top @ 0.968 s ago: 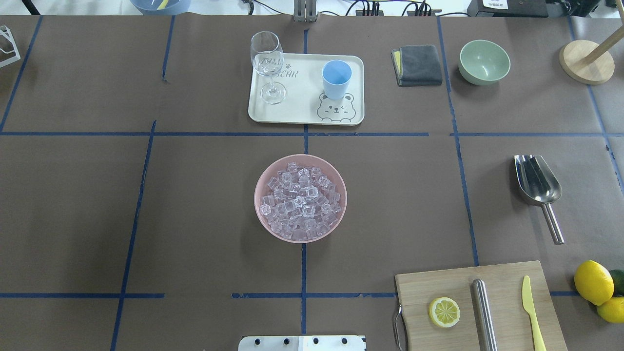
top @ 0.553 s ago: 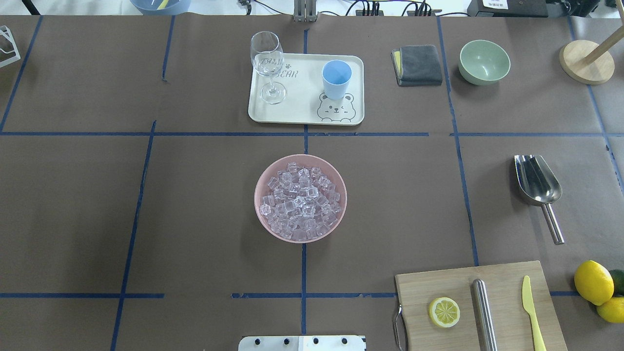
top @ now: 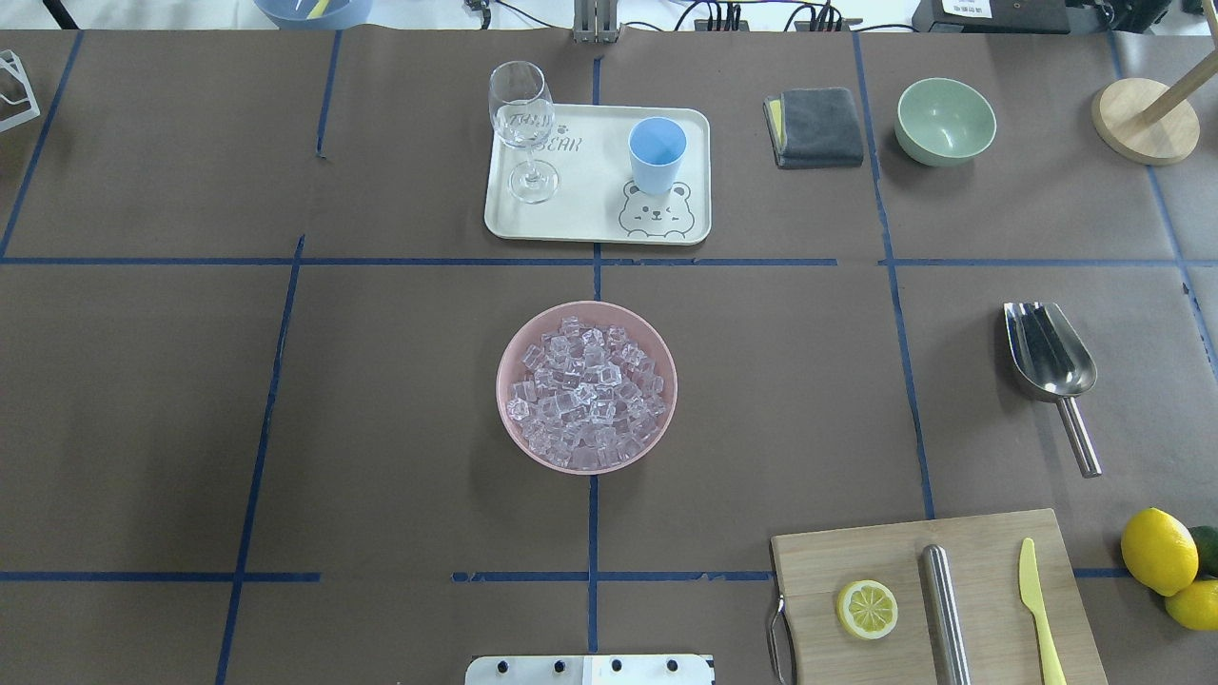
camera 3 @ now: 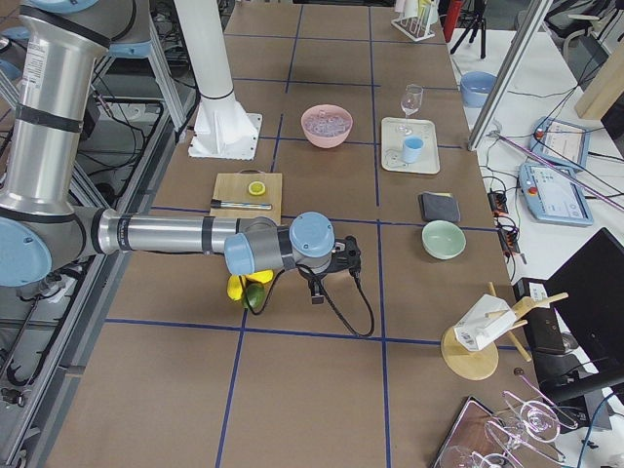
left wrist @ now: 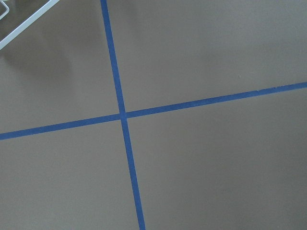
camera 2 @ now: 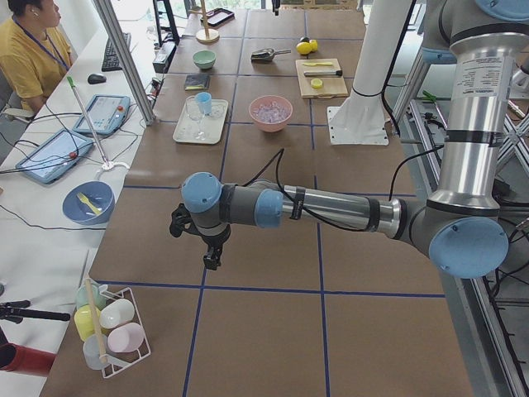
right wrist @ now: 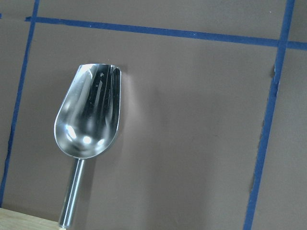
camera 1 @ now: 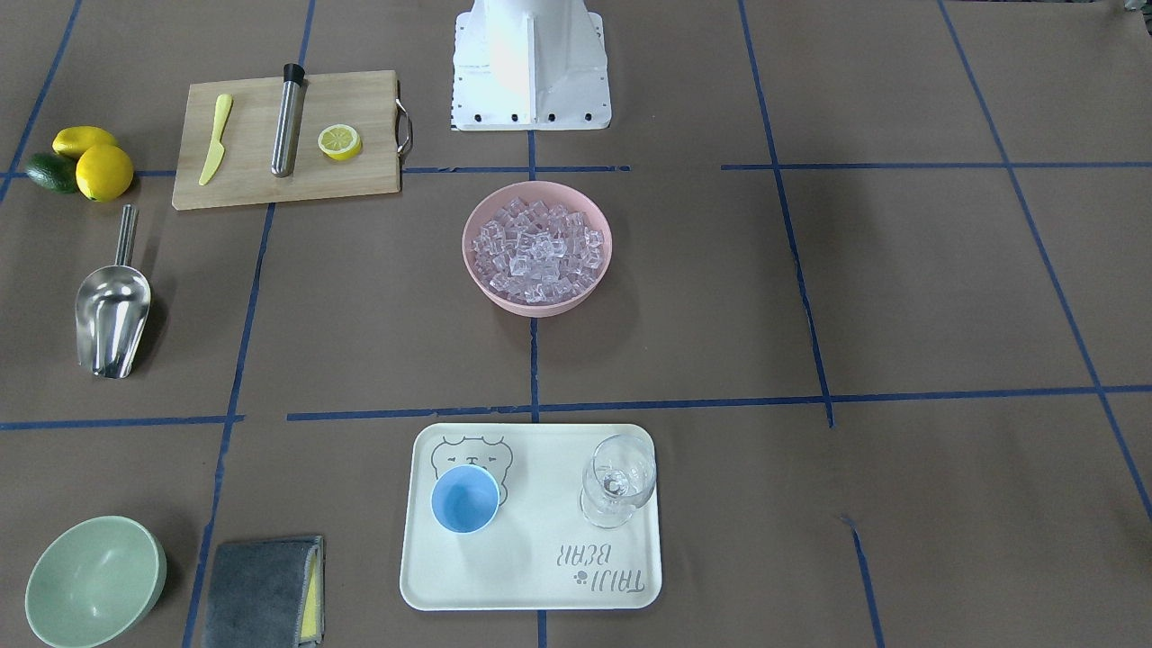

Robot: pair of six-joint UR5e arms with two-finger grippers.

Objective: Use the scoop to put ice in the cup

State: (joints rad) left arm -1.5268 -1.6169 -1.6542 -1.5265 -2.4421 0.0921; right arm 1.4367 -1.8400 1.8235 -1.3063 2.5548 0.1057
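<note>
The ice (top: 585, 385) is piled in a pink bowl (top: 507, 357) at the table's middle. The light-blue cup (top: 657, 152) stands upright on a cream tray (top: 590, 224) at the far side. The steel scoop (top: 1050, 362) lies on the table at the right, handle toward the robot. It lies in the left half of the right wrist view (right wrist: 88, 117), with no fingers showing there. The right gripper (camera 3: 327, 278) shows in both exterior views and the left gripper (camera 2: 211, 248) only in the exterior left view. I cannot tell whether either is open or shut.
A wine glass (top: 521, 128) shares the tray. A grey cloth (top: 816, 127), green bowl (top: 945, 121) and wooden stand (top: 1145, 119) are far right. A cutting board (top: 990, 542) with a lemon half, steel cylinder (top: 945, 609) and yellow knife sits near right, beside lemons (top: 1158, 550).
</note>
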